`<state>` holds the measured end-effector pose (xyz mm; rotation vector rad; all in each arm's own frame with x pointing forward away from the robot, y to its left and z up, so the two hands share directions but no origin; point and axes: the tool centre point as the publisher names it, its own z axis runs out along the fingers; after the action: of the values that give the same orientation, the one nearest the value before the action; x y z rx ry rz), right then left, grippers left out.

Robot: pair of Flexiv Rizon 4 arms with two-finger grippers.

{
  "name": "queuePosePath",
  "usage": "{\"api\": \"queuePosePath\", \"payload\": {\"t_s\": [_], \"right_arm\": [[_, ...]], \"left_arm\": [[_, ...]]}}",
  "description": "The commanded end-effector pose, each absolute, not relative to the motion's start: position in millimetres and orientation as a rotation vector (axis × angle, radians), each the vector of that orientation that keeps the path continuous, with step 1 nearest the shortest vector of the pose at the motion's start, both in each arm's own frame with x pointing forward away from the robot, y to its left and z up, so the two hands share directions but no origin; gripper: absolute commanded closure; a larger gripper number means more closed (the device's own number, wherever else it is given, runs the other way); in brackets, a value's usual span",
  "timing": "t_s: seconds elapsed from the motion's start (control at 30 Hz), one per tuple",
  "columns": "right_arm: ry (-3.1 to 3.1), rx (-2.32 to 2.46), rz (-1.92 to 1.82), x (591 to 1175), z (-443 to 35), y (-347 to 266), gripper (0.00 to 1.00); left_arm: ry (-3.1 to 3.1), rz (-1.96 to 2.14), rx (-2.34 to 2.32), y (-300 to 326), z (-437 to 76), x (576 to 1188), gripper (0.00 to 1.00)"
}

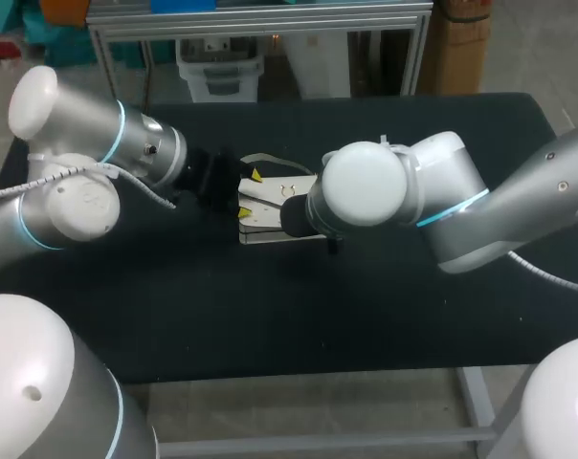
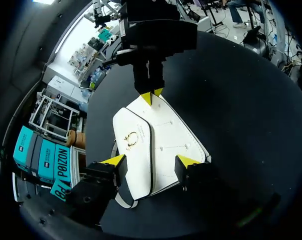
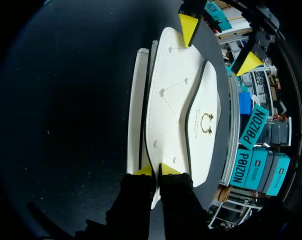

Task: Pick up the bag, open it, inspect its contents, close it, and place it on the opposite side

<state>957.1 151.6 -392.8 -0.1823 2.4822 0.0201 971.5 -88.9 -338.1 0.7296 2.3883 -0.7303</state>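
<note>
The white bag (image 1: 267,222) lies flat on the black counter (image 1: 385,316), near its middle and slightly toward the far side. Its flap is down, edged with a dark line. A small gold ring clasp (image 3: 207,122) sits on the flap, with a line of tiny print under it, too small to read. The bag's white strap (image 3: 136,100) lies alongside the body.

The left hand (image 2: 151,160) is at the bag's left end. Its yellow-tipped fingers (image 2: 113,160) are spread wide, with the end of the bag between them, and they have no grip on it. The right hand (image 3: 156,171) is at the bag's right end. Its fingers are drawn almost together, pinching the thin edge of the bag between the tips.
</note>
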Motion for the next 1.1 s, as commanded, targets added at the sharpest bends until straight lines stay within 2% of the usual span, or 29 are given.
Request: {"api": "queuePosePath", "payload": {"t_s": [0.03,0.17,0.23,0.33,0.73,0.87,1.1], "right_arm": [[2.480,-0.181,0.020,956,-399,154,1.00],[2.480,-0.181,0.020,956,-399,154,1.00],[2.480,-0.181,0.020,956,-399,154,1.00],[2.480,-0.181,0.020,956,-399,154,1.00],[2.480,-0.181,0.020,956,-399,154,1.00],[2.480,-0.181,0.020,956,-399,154,1.00],[2.480,-0.181,0.020,956,-399,154,1.00]], "left_arm": [[2.302,-0.752,0.719,-97,-346,970,0.44],[2.254,-0.695,0.722,-101,-349,971,0.43],[2.233,-0.672,0.732,-103,-350,973,0.51],[2.195,-0.626,0.740,-104,-351,980,0.51],[2.162,-0.524,0.854,-114,-358,996,0.40],[2.171,-0.517,0.863,-114,-362,996,0.44],[2.186,-0.581,0.839,-112,-367,997,0.45]]}}
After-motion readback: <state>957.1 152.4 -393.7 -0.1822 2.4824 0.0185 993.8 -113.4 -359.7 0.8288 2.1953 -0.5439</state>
